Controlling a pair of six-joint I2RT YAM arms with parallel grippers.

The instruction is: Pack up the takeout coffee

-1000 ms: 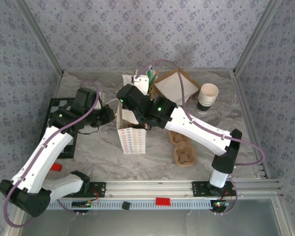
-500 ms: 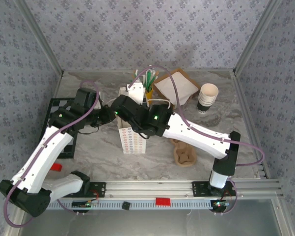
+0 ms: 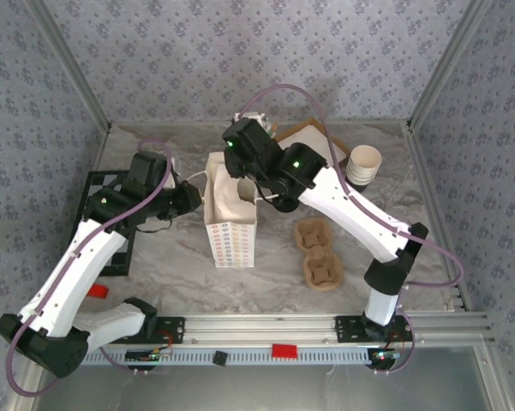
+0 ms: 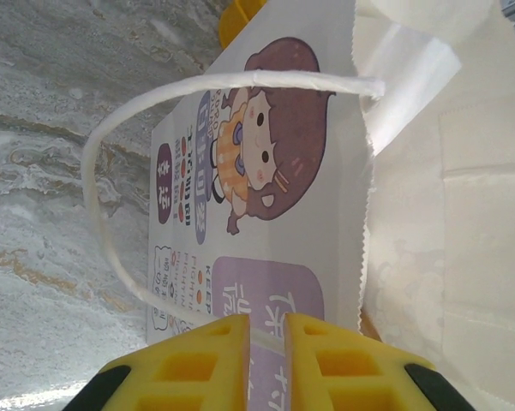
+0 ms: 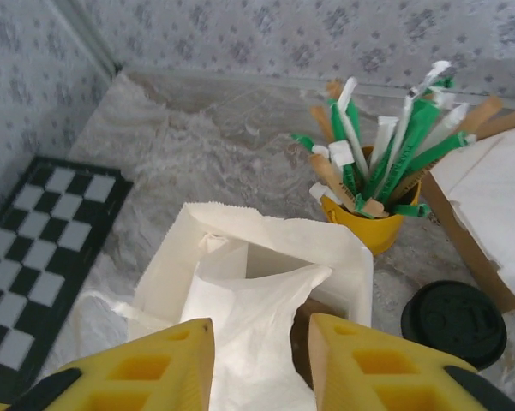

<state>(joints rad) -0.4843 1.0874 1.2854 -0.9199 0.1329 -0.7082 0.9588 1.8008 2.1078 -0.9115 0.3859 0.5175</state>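
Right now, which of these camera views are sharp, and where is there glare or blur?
Top external: even light, sharp throughout. Left wrist: the paper bag shows a crisp print, its white inside blows out at the right, and the near yellow jaws are soft. Right wrist: the yellow cup is sharp, and the close jaws blur.

The paper bag [image 3: 230, 224] stands open in the middle of the table [image 3: 167, 261]. The left tool [image 3: 197, 199] touches its nine o'clock edge. Paper cups [image 3: 362, 168] stand at two o'clock.
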